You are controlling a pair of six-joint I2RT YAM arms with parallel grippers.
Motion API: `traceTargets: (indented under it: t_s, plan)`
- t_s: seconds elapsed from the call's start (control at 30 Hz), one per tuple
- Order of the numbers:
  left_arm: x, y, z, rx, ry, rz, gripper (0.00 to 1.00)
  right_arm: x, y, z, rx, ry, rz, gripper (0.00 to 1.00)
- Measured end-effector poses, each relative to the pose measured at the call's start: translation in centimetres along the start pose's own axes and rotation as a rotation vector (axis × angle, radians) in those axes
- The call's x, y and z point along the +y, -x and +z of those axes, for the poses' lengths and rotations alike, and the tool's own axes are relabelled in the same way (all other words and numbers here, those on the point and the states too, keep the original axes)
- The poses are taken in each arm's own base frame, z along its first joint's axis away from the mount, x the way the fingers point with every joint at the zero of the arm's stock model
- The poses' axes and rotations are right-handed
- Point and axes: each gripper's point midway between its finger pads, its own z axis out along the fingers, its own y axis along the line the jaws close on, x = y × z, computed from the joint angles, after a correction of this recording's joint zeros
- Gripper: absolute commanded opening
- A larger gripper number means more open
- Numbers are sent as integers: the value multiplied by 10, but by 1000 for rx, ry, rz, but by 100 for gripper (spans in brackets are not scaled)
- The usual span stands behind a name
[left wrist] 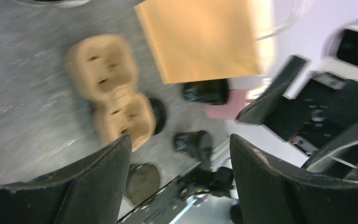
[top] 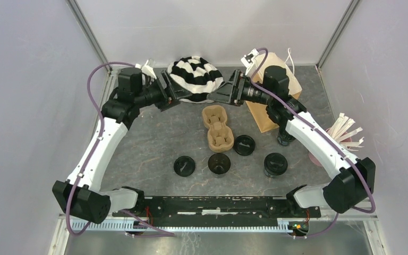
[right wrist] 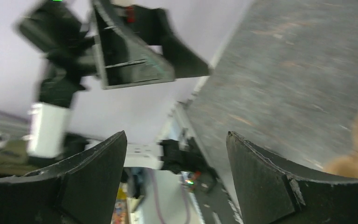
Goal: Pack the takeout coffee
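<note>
Two grippers flank a striped cloth [top: 195,75] at the back: left gripper [top: 170,94] with fingers spread and empty, right gripper [top: 224,91] likewise. Coffee cups [top: 275,164] stand on the table [top: 154,138] by the carrier [top: 218,126], left of the bag [top: 257,117].

On the desk [top: 154,138], coffee cups [top: 275,164] sit before the carrier [top: 218,127]; bag [top: 257,116] to its right, cloth [top: 195,74] behind.
</note>
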Motion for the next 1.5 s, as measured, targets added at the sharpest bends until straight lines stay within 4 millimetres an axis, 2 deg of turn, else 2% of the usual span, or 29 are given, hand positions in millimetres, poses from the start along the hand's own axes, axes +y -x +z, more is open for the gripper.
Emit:
traceTargets:
  t_s: [0.07, 0.13, 0.2, 0.27, 0.3, 0.4, 0.5, 0.57, 0.67, 0.87, 0.93, 1.13, 1.23, 1.43, 1.5]
  plan:
    - [30, -9, -5, 16, 145, 5, 84, -30, -7, -1, 29, -121, -46, 86]
    - [63, -27, -11, 70, 280, -1, 83, -57, -16, -8, 74, -237, -97, 87]
    - [100, -58, -17, 159, 419, -20, 76, -78, -23, -18, 123, -340, -150, 87]
    - [128, -96, -22, 269, 532, -30, 71, -91, -27, -26, 161, -406, -191, 87]
    - [137, -116, -23, 331, 580, -24, 66, -96, -27, -31, 180, -430, -213, 87]
    - [147, -174, -21, 507, 647, 44, 55, -104, -28, -40, 212, -477, -260, 86]
    - [152, -218, -20, 640, 667, 97, 52, -110, -31, -47, 236, -504, -277, 86]
    - [164, -227, -18, 672, 711, 98, 51, -112, -33, -50, 248, -514, -276, 86]
    - [179, -230, -9, 672, 768, 81, 53, -113, -34, -52, 253, -519, -279, 85]
    - [200, -241, 8, 682, 857, 74, 51, -113, -36, -61, 261, -535, -287, 85]
    - [206, -243, 14, 682, 889, 70, 48, -113, -35, -64, 260, -538, -294, 85]
    - [215, -236, 33, 633, 961, 92, 31, -116, -35, -70, 272, -546, -318, 85]
    - [217, -232, 41, 602, 993, 124, 30, -120, -37, -72, 282, -550, -333, 84]
    - [227, -231, 36, 584, 1074, 155, 32, -125, -46, -78, 302, -548, -333, 84]
    - [229, -232, 33, 584, 1098, 160, 24, -124, -49, -80, 305, -543, -331, 84]
